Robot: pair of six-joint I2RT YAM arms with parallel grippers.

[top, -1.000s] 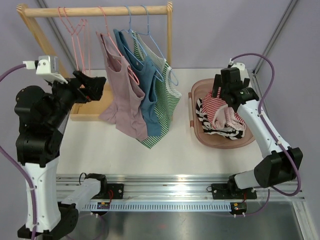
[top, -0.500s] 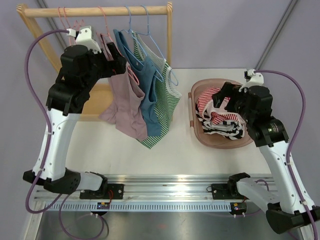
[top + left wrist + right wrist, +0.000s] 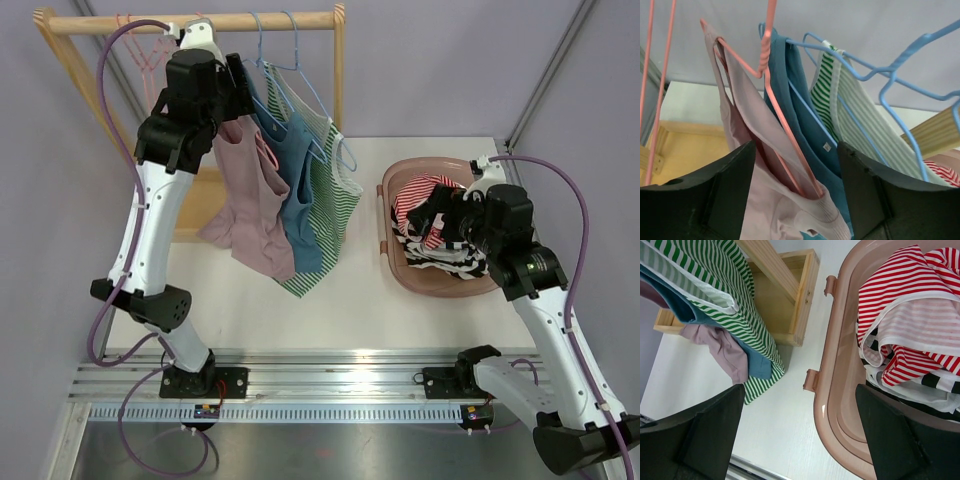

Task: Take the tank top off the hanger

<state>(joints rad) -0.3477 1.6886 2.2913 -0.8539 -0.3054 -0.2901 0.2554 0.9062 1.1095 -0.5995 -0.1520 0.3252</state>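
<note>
White table [image 3: 330, 300]; wooden rail [image 3: 300, 20] at 11 o'clock. Pink tank top [image 3: 245, 200], ribbed hem, on pink wire hanger [image 3: 771, 95] (leftmost garment), between wide-spread left gripper [image 3: 796, 165] jaws. Right gripper [image 3: 800, 405] wide, over oval basket [image 3: 400, 265] at 3 o'clock.

a robotics lab: plain grey partition walls [image 3: 450, 60], an aluminium rail [image 3: 340, 385] edging the white worktop [image 3: 300, 310].
</note>
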